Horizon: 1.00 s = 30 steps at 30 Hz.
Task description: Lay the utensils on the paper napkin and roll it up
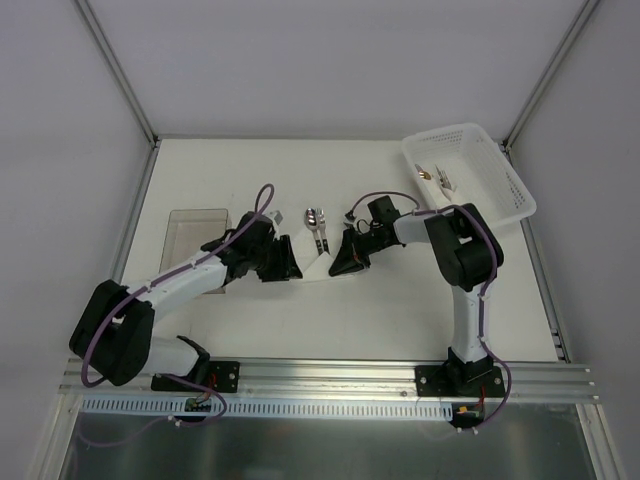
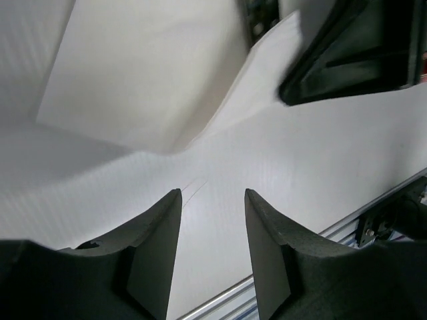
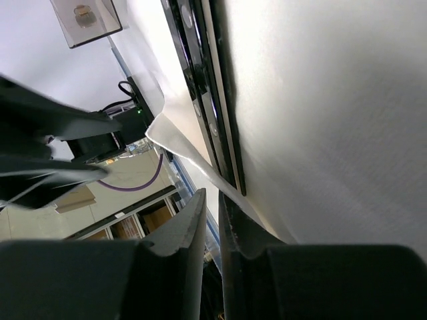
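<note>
The right claw [image 3: 210, 200] is pinched shut on a lifted edge of the paper napkin [image 1: 317, 266], the left claw [image 2: 212, 200] gapes empty beside the napkin, the spoon [image 1: 316, 221] lies at its far edge, so a hard tug could tear the sheet or spill the spoon, and both arms hide most of the napkin from above.

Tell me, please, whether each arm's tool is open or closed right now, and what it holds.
Left tool: open, holding nothing.
Right tool: closed on the edge of the paper napkin.
</note>
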Each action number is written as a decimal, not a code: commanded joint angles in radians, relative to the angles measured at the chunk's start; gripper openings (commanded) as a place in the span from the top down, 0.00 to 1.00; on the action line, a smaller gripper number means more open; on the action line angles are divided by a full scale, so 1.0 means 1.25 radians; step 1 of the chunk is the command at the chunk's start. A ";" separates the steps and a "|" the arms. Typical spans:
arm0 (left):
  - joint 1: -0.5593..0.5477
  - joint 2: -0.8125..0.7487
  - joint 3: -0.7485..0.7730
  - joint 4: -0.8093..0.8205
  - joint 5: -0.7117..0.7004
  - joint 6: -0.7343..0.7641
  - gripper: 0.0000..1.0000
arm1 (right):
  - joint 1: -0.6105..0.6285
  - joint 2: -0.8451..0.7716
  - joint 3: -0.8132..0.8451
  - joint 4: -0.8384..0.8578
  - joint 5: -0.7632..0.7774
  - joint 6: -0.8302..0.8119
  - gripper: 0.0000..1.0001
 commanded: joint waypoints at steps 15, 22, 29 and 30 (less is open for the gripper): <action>-0.084 0.101 0.004 0.263 -0.026 -0.213 0.78 | -0.003 0.011 0.009 0.019 0.018 0.026 0.85; -0.081 0.216 0.058 0.273 -0.058 -0.256 0.88 | -0.007 0.009 0.008 0.018 0.017 0.027 0.86; -0.080 0.268 0.051 0.267 -0.070 -0.281 0.93 | -0.011 0.012 0.004 0.018 0.015 0.026 0.86; -0.079 0.273 0.041 0.266 -0.075 -0.294 0.94 | -0.013 0.012 0.004 0.018 0.015 0.027 0.86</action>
